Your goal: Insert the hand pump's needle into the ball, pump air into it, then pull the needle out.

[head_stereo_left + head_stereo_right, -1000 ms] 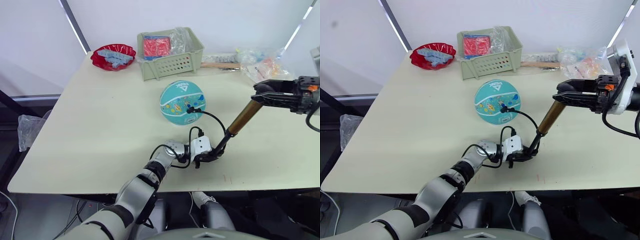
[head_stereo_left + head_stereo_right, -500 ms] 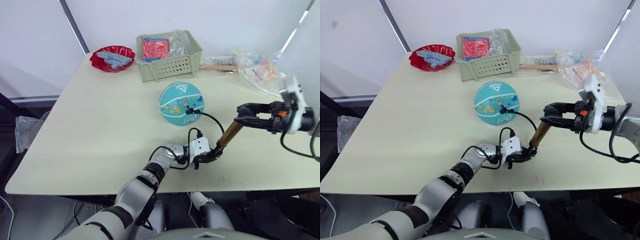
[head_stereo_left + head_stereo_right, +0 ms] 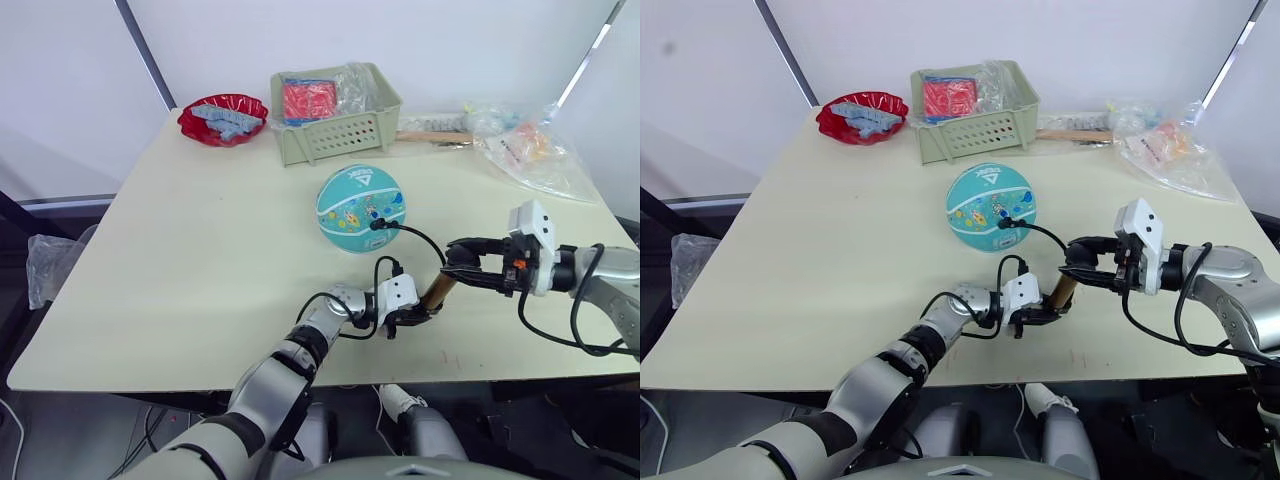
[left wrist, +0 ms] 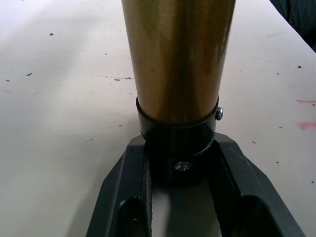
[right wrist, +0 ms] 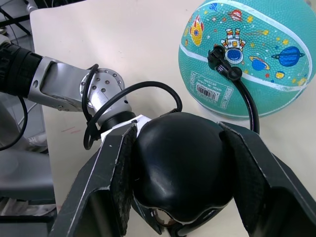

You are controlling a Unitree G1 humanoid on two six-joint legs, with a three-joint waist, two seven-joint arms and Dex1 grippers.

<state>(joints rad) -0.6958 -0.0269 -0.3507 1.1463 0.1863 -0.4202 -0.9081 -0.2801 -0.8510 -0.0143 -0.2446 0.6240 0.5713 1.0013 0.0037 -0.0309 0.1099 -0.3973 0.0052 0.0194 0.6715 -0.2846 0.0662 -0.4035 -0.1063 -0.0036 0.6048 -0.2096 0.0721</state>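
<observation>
Left claw [image 3: 412, 316] clamped on the hand pump [image 3: 434, 291] base cap, right claw [image 3: 462, 272] gripping its handle — needle buried in the ball [image 3: 360, 208], barrel mostly hidden.

Needle [image 5: 216, 53]: metal pin hidden, only black fitting shows where it meets the ball [image 5: 256, 54]. Ball cut off by frame edge in right wrist view. Hand pump [image 4: 177, 64]: barrel top cut off in left wrist view; in head views barrel [image 3: 434, 291] mostly covered, short bronze bit visible btwn the two grippers. Round knob handle [image 5: 180, 168] partly hidden by right gripper [image 5: 180, 197] fingers clamped on its sides. Pump's base cap sits btwn left gripper [image 4: 180, 197] fingers, underside hidden. Basket [image 3: 340, 135] contents near desk's far edge wrapped in plastic, can't ID. Clear bags [image 3: 525, 145] at far right corner: contents too small to tell.
</observation>
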